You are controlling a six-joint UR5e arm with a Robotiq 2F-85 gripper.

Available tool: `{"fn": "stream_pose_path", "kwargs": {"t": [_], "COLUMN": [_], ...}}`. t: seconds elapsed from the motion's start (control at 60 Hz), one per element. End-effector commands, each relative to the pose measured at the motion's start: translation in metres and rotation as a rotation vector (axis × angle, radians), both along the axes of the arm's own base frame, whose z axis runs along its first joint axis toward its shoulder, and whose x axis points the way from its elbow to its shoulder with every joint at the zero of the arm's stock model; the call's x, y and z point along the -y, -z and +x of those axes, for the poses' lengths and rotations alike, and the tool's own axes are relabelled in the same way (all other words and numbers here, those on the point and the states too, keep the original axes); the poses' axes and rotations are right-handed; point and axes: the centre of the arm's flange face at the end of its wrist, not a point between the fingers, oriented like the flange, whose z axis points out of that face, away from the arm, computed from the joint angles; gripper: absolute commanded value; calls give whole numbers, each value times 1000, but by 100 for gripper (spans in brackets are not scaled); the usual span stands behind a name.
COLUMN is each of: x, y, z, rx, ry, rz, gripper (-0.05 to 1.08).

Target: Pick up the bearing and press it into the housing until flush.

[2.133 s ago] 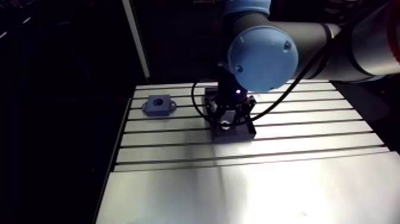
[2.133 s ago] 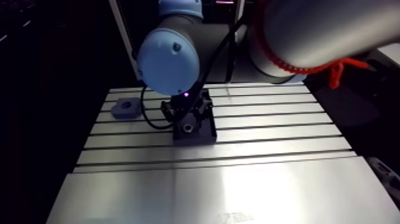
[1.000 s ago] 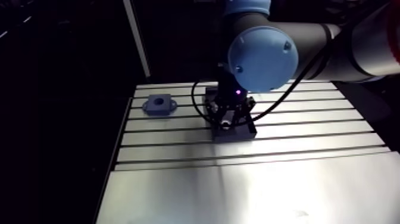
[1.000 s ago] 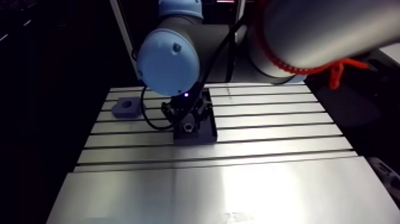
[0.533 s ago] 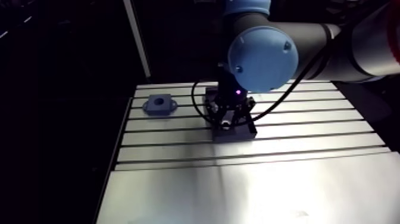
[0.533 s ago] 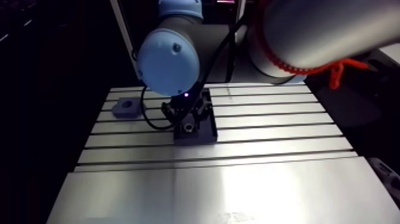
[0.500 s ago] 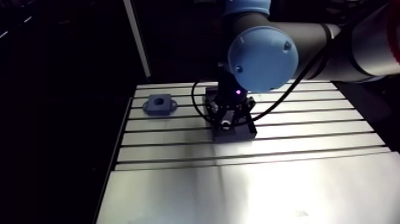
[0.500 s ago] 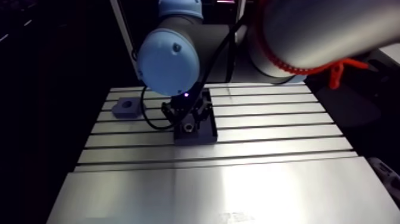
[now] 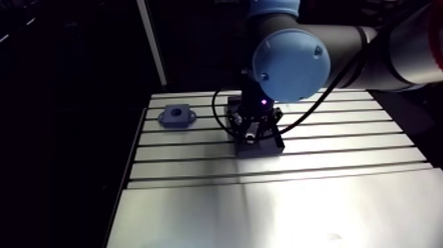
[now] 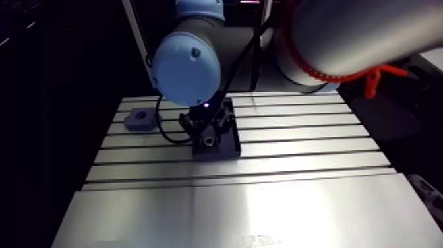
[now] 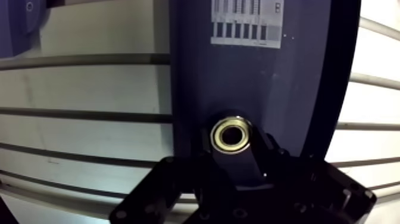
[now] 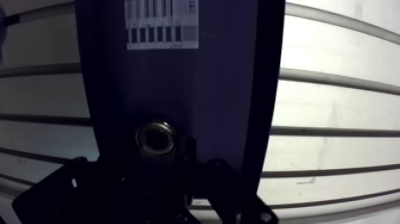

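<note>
The bearing, a small brass-coloured ring, is at my gripper's fingertips, over a dark blue open tray that carries a printed label. In the wrist view my gripper hangs directly over that tray as a dark mass close to the ring. The arm view shows the gripper low over the same tray at mid-table. The housing, a lighter blue flanged piece with a round bore, lies apart at the table's far left. An edge of the housing shows in the wrist view.
The slotted aluminium table has parallel grooves across its rear half and a smooth plate in front. A black cable loops beside the tray. A pale upright post stands behind the table's left rear corner.
</note>
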Motion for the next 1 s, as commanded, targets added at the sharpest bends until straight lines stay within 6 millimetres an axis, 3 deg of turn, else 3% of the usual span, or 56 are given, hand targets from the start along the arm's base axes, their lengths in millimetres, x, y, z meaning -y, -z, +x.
{"fn": "stream_pose_path", "kwargs": {"t": [0.017,0.65,0.867,0.9,1.0], "x": [0,-2,-1,0,7], "y": [0,-12,-58,-77,-105], "z": [0,-5,-6,-6,-5], "rx": [-1,-55,-89,-78,-69], "ry": [0,3,4,9,4], "rz": [0,0,8,8,7], "gripper": [53,63,66,66,67]}}
